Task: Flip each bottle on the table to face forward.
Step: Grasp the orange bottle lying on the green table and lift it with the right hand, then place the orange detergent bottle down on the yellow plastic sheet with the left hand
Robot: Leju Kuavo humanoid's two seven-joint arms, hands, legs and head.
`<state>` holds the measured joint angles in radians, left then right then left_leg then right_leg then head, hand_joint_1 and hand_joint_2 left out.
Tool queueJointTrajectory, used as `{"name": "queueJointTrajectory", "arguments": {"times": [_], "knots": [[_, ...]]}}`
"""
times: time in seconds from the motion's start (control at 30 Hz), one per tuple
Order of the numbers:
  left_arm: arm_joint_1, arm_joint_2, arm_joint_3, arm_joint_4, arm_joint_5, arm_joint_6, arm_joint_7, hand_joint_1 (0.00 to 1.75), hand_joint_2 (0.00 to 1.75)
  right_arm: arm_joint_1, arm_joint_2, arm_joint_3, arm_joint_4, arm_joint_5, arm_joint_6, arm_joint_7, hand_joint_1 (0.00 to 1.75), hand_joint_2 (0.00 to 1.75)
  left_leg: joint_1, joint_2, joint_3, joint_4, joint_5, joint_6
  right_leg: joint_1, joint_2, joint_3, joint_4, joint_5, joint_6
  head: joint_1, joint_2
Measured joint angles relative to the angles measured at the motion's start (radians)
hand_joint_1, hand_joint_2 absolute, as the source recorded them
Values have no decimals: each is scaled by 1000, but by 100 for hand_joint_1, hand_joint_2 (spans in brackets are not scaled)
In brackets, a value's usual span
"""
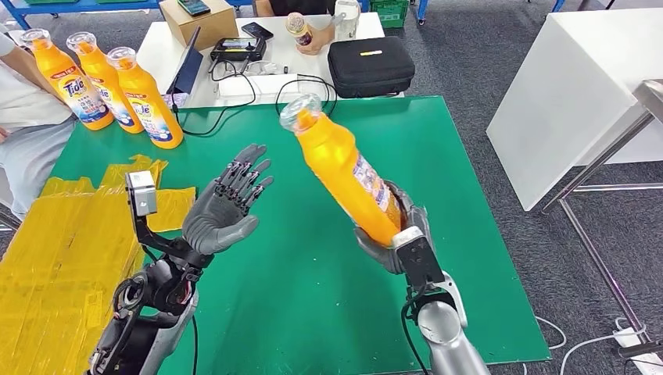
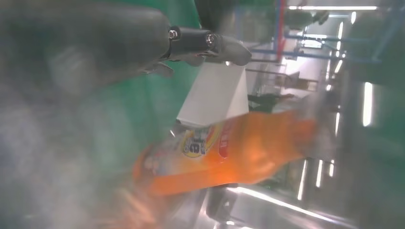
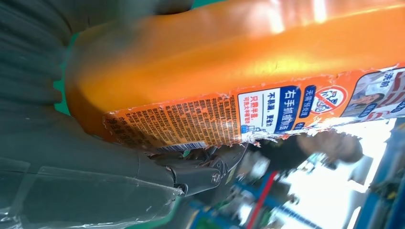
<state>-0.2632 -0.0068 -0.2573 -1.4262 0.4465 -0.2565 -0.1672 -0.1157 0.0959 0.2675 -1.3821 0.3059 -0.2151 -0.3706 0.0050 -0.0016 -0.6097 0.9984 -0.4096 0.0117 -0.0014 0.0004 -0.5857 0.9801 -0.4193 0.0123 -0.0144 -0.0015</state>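
Green matting covers the table (image 1: 313, 297), with a white desk behind it and a white cabinet (image 1: 563, 101) standing off to the robot's right on grey carpet. Above the middle of the green surface, the right hand (image 1: 395, 234) grips the base of an orange plastic detergent bottle with a clear cap (image 1: 344, 168), holding it clear of the table and tilted so the cap leans away and towards the left. In the right wrist view the fingers (image 3: 200, 174) wrap under the bottle's base, and its torn back label with small printed text faces the camera. The left hand (image 1: 227, 207) is raised just beside the bottle with palm turned towards it, fingers spread and holding nothing; it does not touch the bottle. In the left wrist view the bottle appears blurred beyond the dark fingertips (image 2: 210, 43). Three more orange Tide bottles (image 1: 105, 86) stand upright in a row at the far left corner of the table, labels showing. Yellow plastic sheeting (image 1: 62, 250) lies crumpled along the table's left side. On the white desk sit a black zip case (image 1: 370, 66) and a cardboard box (image 1: 199, 23).
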Motion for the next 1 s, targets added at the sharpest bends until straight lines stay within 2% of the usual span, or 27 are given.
{"name": "queueJointTrajectory", "arguments": {"times": [0.23,0.67,1.0], "knots": [[-23,3,-25,27,24,12,5,0,175,-47,17,102,23,-12,18,-10,175,175,0,0,0,0,0,0,0,0,0,0,0,0,0,0],[-35,9,-34,62,41,17,5,0,175,-86,31,185,59,-12,26,-10,175,175,0,-1,-1,0,0,0,0,0,0,0,0,0,0,0],[-36,14,-34,64,46,27,0,0,175,-125,34,261,127,50,24,25,175,175,0,-1,-1,0,0,0,0,0,0,0,0,0,0,0]]}}
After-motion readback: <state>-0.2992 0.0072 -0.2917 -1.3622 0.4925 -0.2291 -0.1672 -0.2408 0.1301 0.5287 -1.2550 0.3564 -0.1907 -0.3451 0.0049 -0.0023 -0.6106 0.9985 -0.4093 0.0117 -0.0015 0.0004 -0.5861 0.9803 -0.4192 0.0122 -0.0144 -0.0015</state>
